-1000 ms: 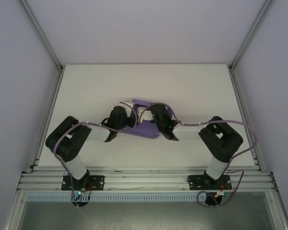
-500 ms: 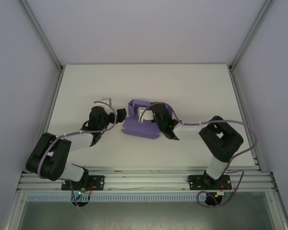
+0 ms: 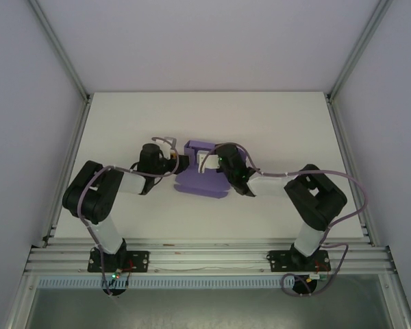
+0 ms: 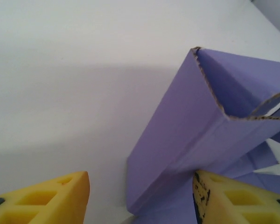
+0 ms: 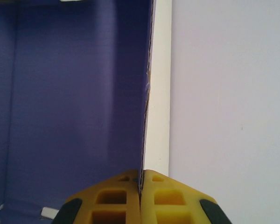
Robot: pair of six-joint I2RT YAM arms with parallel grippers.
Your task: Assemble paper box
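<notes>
Right gripper (image 5: 141, 176) pinches the edge of one upright wall of the paper box (image 5: 74, 93). Left gripper (image 4: 141, 177) is released, its fingers straddling the box's left end. The partly folded box rests mid-way across the table (image 3: 274, 123).

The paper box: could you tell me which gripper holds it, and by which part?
The right gripper pinches the paper box by a wall's edge.

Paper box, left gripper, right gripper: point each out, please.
paper box (image 3: 200, 184), top external view, its near flat panel.
left gripper (image 4: 141, 182), left wrist view, midway between its open jaws.
right gripper (image 5: 141, 176), right wrist view, between jaws pinching the box wall.
</notes>
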